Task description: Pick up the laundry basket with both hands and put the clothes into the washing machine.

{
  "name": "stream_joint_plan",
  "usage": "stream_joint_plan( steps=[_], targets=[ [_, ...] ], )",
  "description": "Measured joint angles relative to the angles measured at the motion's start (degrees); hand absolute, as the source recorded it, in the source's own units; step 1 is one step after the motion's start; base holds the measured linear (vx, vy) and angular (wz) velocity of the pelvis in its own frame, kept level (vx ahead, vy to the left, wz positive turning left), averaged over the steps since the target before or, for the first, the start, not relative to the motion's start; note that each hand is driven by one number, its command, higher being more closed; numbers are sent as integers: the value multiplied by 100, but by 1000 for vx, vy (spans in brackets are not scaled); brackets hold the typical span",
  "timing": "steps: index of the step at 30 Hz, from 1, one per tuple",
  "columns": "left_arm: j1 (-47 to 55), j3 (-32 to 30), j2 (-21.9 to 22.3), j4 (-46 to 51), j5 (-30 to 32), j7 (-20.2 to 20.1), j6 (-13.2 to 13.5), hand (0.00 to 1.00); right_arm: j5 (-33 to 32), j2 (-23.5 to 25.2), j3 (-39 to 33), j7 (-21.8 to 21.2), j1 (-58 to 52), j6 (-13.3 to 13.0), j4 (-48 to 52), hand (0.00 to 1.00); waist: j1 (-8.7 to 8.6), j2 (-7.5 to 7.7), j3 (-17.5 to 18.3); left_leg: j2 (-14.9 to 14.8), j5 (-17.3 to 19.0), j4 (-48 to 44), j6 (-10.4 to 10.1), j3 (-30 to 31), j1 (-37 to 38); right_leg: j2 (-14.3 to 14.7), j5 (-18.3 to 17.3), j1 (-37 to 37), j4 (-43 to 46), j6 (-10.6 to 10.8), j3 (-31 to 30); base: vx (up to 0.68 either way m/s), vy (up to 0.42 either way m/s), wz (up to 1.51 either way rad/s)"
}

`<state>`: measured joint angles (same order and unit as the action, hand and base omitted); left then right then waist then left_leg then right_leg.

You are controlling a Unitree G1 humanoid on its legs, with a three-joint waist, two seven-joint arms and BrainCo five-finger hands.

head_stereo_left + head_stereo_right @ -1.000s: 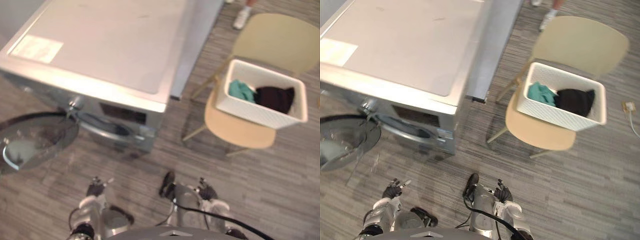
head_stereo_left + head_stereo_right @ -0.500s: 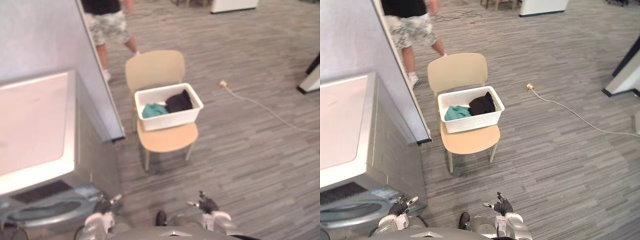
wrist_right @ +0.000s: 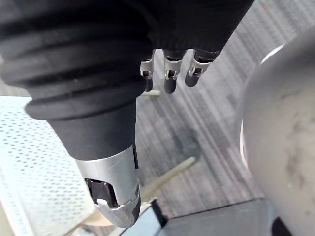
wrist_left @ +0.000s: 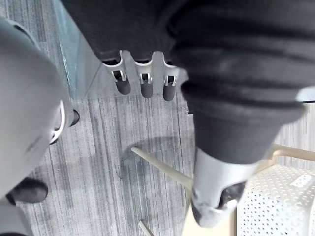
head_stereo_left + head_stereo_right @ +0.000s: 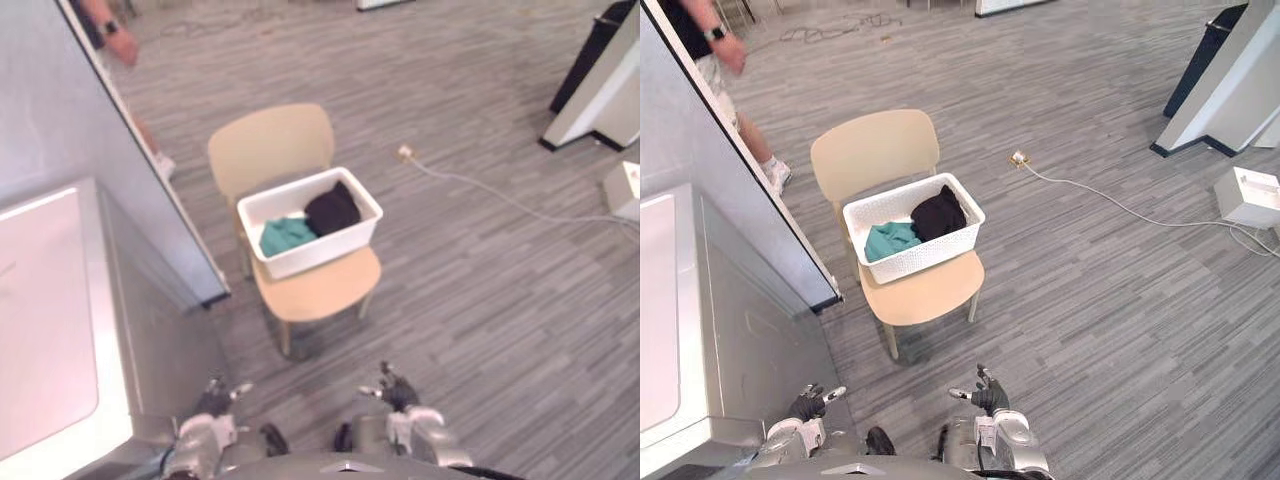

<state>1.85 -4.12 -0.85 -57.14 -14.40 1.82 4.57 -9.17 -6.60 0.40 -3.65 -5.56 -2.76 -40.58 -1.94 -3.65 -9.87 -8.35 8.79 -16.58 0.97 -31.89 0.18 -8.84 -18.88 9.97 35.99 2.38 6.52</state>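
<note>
left eye view: here's the laundry basket (image 5: pixel 322 252), sitting across the seat of the tan chair (image 5: pixel 268 148), with its rim reaching close to the seat's side edges. inside, a teal cloth (image 5: pixel 287 236) lies at the end nearer the washing machine (image 5: pixel 45 330) and a dark cloth (image 5: pixel 332 210) is heaped beside it, up against the rim by the chair's back. the machine stands to the robot's left of the chair. a grey partition (image 5: pixel 70 160) has its lower edge running just beside the chair's left legs, so that side is tight. on the robot's side of the chair there's bare striped floor (image 5: pixel 300 385). both hands hang low over it, well apart from the basket: the left robot hand (image 5: pixel 214 394) and the right robot hand (image 5: pixel 394 386), each released and carrying nothing.

right eye view: to the right of the chair the floor runs wide open. a pale cable (image 5: pixel 1020 159) trails away from the chair towards a white box (image 5: pixel 1248 196), and a white stand (image 5: pixel 1230 80) sits further off. a person's arm (image 5: pixel 715 35) shows past the chair's back, by the partition's top edge.

left wrist view: its fingers (image 4: pixel 142 86) point straight out, thumb apart, nothing between them. past them are a chair leg (image 4: pixel 162 167) and the basket's perforated wall.

right wrist view: same story, with fingers (image 3: pixel 167 73) straight and loose and the thumb clear. the basket's white wall and another chair leg show beyond.
</note>
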Motion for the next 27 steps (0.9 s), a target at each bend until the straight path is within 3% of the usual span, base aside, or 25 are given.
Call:
stream_joint_plan(
  steps=[3, 4, 5, 6, 7, 8, 9, 10, 11, 12, 14, 15, 17, 18, 21, 23, 25, 27],
  targets=[
    [30, 110, -45, 0, -2, 111, 45, 0, -85, 55, -129, 146, -216, -17, 277, 0, 0, 92, 121, -117, 146, -279, -311, 347, -212, -533, 249, -34, -507, 134, -358, 69, -313, 54],
    [148, 196, -151, 34, -4, 156, 63, 0, -187, 104, -130, 178, -278, -31, 398, 0, 44, 239, 196, -172, 222, -513, -468, 449, -323, -719, 368, -153, -960, 306, -314, 123, -506, 40],
    [205, 188, -261, 61, -1, 171, 71, 0, -193, 142, -146, 221, -223, -69, 433, 0, 81, 246, 207, -430, 331, -886, -637, 566, -424, -639, 683, -166, -1060, 798, -235, 146, -450, 17],
    [266, 189, -230, 61, -1, 173, 69, 0, -195, 123, -139, 277, -209, -68, 494, 0, 125, 151, 199, -665, 387, -1027, -722, 601, -444, -450, 642, -192, -1019, 718, -231, 177, -410, -28],
    [506, 152, -108, 166, -28, 167, 73, 0, -195, 12, -121, 329, -230, -74, 810, 0, 252, -113, 305, -1085, 468, -1205, -858, 617, -452, -49, 573, -197, -1035, 548, -241, 143, -276, -52],
    [653, 121, -57, 272, -47, 167, 86, 0, -195, -9, -118, 371, -227, -90, 1104, 0, 296, -235, 347, -1326, 409, -1286, -803, 624, -443, 171, 498, -249, -1034, 431, -215, 206, -307, -41],
    [734, 58, -26, 287, -81, 155, 93, 0, -198, -1, -153, 396, -221, -126, 1406, 0, 269, -275, 335, -1521, 227, -1590, -547, 667, -505, 293, 431, -389, -1069, 333, -78, 211, -315, 12],
    [740, -17, -17, 359, -126, 174, 126, 0, -201, 10, -269, 443, -224, -163, 1752, 0, 217, -230, 304, -1835, -99, -2141, -56, 659, -724, 400, 428, -644, -1184, 185, 130, 206, -318, 38],
    [758, -39, -27, 443, -127, 170, 130, 0, -201, 3, -323, 486, -224, -209, 1922, 0, 214, -210, 286, -1972, -273, -2331, 120, 615, -776, 460, 447, -790, -1252, 157, 223, 194, -315, 41],
    [781, -95, -46, 492, -117, 168, 159, 0, -214, -3, -473, 566, -202, -247, 2307, 0, 264, -200, 299, -2316, -522, -2551, 431, 225, -771, 579, 490, -992, -1373, 72, 363, 211, -265, 25],
    [767, -300, -29, 482, -91, 166, 149, 0, -225, -26, -787, 702, -162, -404, 3061, 0, 268, -192, 299, -2755, -786, -2678, 693, -823, -580, 677, 556, -1349, -1734, -40, 576, 294, -226, 50],
    [757, -350, -25, 481, -27, 156, 136, 0, -225, -128, -973, 808, -110, -485, 3403, 0, 249, -189, 298, -2833, -719, -2894, 575, -1200, -592, 678, 596, -1523, -1920, -101, 733, 261, -105, 67],
    [714, -477, -21, 461, 55, 112, 87, 0, -198, -186, -1197, 906, 118, -509, 3793, 0, 257, -129, 258, -2645, -404, -3091, 247, -1609, -614, 616, 617, -1728, -2130, -120, 972, 212, 2, 71],
    [669, -489, -28, 406, 165, 97, 26, 0, -172, -192, -1266, 957, 280, -523, 4038, 0, 266, -85, 229, -2414, -225, -3002, 218, -1870, -626, 575, 618, -1845, -2218, -119, 1154, 209, 66, 72],
    [561, -506, -31, 405, 365, 32, -16, 0, 78, -260, -1304, 1003, 699, -591, 4321, 0, 332, 17, 245, -1987, -66, -2484, 276, -2115, -575, 479, 645, -1967, -2380, -14, 1453, 153, 60, 63],
    [422, -642, -40, 379, 493, 23, -50, 0, 339, -398, -1313, 1027, 1258, -601, 4410, 0, 374, 183, 223, -1800, -39, -2314, 320, -2265, -690, 448, 799, -2063, -2821, 195, 1749, 154, 19, 63],
    [399, -663, -14, 366, 506, -3, -89, 0, 526, -542, -1319, 1043, 1600, -600, 4383, 0, 383, 194, 223, -1573, 148, -2013, 590, -2316, -639, 474, 898, -2240, -3082, 264, 1947, 182, 32, 55],
    [405, -592, -5, 371, 505, -77, -89, 0, 768, -683, -1297, 1046, 1800, -603, 4174, 0, 387, 194, 226, -1327, 368, -1607, 640, -2243, -506, 447, 859, -2298, -2907, 323, 2115, 125, 75, 50]
  ],
)
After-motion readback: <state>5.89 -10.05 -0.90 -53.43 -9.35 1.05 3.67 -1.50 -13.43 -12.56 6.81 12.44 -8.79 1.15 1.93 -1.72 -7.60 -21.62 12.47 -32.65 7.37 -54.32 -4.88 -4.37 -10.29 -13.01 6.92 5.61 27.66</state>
